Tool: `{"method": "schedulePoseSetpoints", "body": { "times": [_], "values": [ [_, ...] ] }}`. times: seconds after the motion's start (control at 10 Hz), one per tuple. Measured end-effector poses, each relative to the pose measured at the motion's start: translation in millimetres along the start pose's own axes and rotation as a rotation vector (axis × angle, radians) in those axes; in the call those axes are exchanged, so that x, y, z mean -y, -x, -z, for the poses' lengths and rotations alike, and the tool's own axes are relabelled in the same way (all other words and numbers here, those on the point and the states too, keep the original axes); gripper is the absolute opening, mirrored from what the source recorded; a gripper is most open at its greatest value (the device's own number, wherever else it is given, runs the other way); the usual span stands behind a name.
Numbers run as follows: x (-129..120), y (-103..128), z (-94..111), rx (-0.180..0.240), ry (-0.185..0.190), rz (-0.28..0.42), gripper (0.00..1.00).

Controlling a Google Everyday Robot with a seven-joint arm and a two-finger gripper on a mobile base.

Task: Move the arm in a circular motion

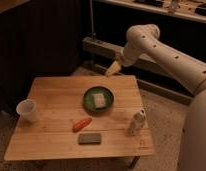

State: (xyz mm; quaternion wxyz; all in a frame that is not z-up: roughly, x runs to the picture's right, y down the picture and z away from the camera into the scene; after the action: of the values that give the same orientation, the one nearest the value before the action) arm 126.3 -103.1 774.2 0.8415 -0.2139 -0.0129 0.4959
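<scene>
White and glossy, the arm (161, 47) comes in from the right of my view. Its upper joint sits high, beyond the green plate (87, 101), and its last segment slopes down toward the bench (56, 95). The gripper (114, 69), the pale yellowish tip, hangs in the air beyond the plate and slightly to its right, about over the bench's far edge. It touches nothing. I cannot tell from here whether it is wide or narrow, and I see nothing held in it.

A pale block (99, 99) lies on the plate. Well to the plate's left stands a white cup (27, 110). In front of the plate lies an orange carrot-like piece (82, 124), and nearer to me than that a dark grey pad (90, 138). A small bottle (136, 122) stands upright in front of the plate, off to its right.

I judge the circling itself to be the step in hand, with the gripper at the far part of a loop that I would centre roughly over the plate. How much of the loop is done I cannot say.

Nothing needs grasping next. The move calls for carrying the tip sideways and then round toward the near side of the plate in one smooth curve at a steady height. The bottle is the tallest thing near that path, so I would stay well above it. I would also mind the ledge (96, 47) behind the plate as the wrist swings.
</scene>
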Motion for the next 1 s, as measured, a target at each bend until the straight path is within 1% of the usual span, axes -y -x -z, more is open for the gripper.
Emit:
{"method": "schedulePoseSetpoints", "body": {
  "times": [0.2,0.3,0.5,0.6,0.7,0.8,0.9,1.0],
  "values": [
    [39.0,-45.4,5.0,-0.02,-0.05,-0.117,0.97],
    [54.2,-65.9,9.9,-0.026,-0.072,-0.168,0.97],
    [78.7,-106.7,24.5,-0.035,-0.119,-0.247,0.97],
    [85.7,-126.5,34.3,-0.033,-0.135,-0.273,0.97],
    [88.8,-146.9,45.9,-0.029,-0.146,-0.287,0.97],
    [82.6,-169.8,60.4,-0.033,-0.149,-0.287,0.97],
    [68.9,-188.0,70.2,-0.05,-0.145,-0.282,0.97],
    [53.5,-199.7,76.3,-0.061,-0.129,-0.274,0.97]
  ]
}}
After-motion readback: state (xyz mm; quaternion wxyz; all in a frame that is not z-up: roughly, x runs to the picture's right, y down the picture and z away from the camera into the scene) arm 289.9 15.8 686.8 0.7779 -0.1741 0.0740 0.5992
